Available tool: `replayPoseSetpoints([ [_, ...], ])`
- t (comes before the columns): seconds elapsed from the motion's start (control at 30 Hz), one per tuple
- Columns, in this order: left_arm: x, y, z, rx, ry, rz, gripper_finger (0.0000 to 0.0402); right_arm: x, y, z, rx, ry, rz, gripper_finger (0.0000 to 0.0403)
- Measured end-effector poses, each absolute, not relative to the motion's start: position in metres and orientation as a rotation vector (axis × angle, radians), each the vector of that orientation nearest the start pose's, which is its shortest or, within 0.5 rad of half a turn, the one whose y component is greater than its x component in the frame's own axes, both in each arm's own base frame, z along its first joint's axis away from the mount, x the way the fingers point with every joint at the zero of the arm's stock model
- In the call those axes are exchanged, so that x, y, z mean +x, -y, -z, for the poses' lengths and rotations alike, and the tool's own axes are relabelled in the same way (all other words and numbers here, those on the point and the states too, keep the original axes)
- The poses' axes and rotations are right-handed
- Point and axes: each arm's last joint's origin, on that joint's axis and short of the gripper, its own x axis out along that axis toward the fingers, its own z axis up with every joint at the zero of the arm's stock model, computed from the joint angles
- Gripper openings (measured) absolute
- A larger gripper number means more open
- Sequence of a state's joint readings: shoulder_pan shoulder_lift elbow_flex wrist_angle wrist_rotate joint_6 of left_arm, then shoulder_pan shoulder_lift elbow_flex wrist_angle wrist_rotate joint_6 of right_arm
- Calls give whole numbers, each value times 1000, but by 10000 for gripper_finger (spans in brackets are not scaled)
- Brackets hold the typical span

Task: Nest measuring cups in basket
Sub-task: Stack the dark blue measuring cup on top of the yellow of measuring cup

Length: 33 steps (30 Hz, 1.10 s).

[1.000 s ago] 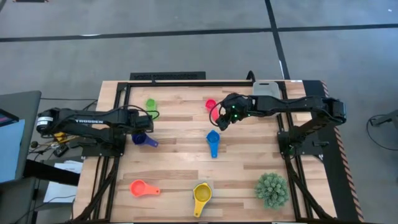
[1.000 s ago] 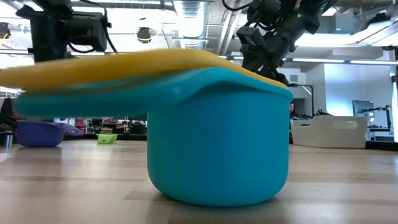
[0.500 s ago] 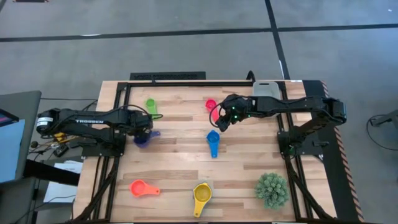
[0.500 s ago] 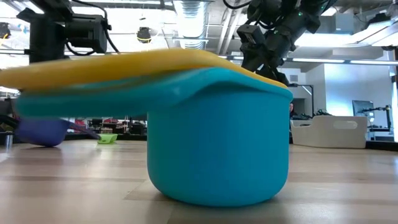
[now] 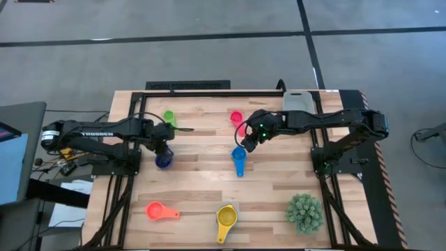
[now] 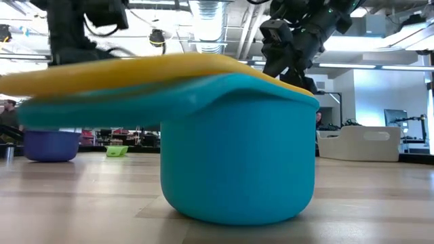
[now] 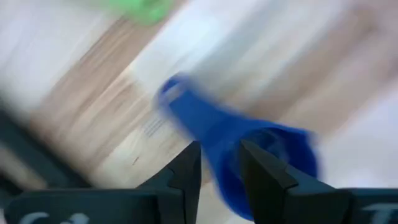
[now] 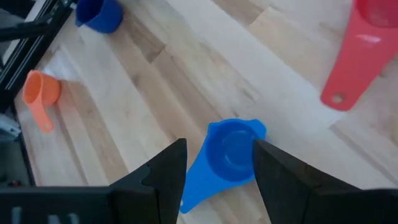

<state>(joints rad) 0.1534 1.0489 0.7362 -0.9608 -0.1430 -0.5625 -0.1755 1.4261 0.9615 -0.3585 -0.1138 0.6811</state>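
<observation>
Cups lie scattered across your table, and none is in the basket, which sits at the far edge behind the right arm. Your left claw is over the navy cup on the left side of the table; in the left wrist view its two fingers stand narrowly apart with the cup's handle running between them, but you cannot tell from that blurred picture whether they are pressing on it. The low view shows the navy cup resting upright on the wood. Your right claw hangs about half open just above the blue cup, which lies on the table near the centre and is not gripped. The pink-red cup lies just beyond it, and the green cup is near the far left. At the near edge you have the orange cup, the yellow cup stacked on the light blue cup, and the spiky green plant at the right.
</observation>
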Motion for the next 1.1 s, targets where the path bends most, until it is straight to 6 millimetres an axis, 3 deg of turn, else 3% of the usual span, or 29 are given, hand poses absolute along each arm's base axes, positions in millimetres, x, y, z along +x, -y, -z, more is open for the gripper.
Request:
replayPoseSetpoints([
  [0.13,178,-23,-233,-269,-1127,-346,71,288,43,-241,773,-775,287,202],
  [0.27,182,-21,-236,-66,-1117,-196,62,286,35,-248,788,-760,267,199],
  [0.57,195,-22,-208,206,-1325,93,62,281,5,-260,776,-716,257,209],
  [0.8,203,-24,-192,352,-1423,195,62,281,-18,-259,785,-715,278,215],
  [1.1,209,-27,-189,527,-1402,262,61,280,-30,-259,804,-706,299,217],
])
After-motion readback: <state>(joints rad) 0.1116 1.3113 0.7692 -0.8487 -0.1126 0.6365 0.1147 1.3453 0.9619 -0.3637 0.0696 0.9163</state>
